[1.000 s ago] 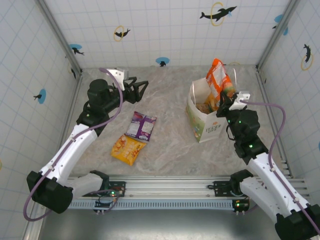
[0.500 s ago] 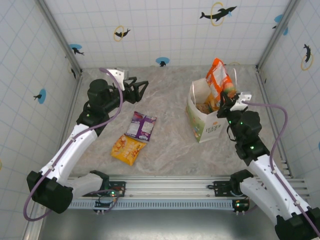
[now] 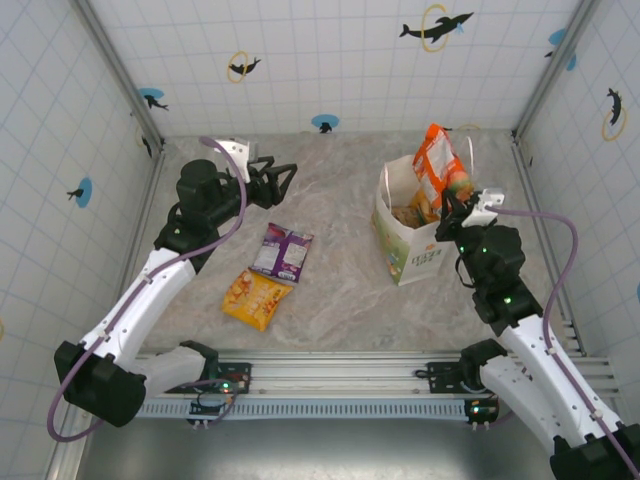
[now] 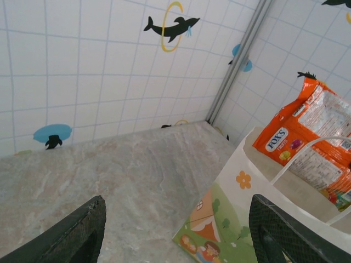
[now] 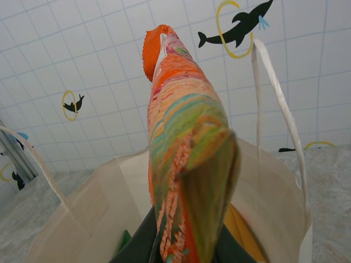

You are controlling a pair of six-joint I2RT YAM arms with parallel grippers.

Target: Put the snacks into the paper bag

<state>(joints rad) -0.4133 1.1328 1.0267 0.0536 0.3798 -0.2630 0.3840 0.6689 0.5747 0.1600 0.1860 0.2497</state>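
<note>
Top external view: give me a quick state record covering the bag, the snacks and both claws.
paper bag: upright on table, right side, mouth open
orange-white packet: sticking up out of bag mouth
right claw: shut on orange-white packet, at bag rim
left claw: open, holding nothing, over table, just left of centre
purple packet: flat on table, left of bag
yellow-orange packet: flat, just nearer than purple packet
other packets: inside bag, count unclear

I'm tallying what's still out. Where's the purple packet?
In the top view the purple packet lies on the table left of centre, just beyond the yellow-orange packet and well left of the paper bag.
</note>
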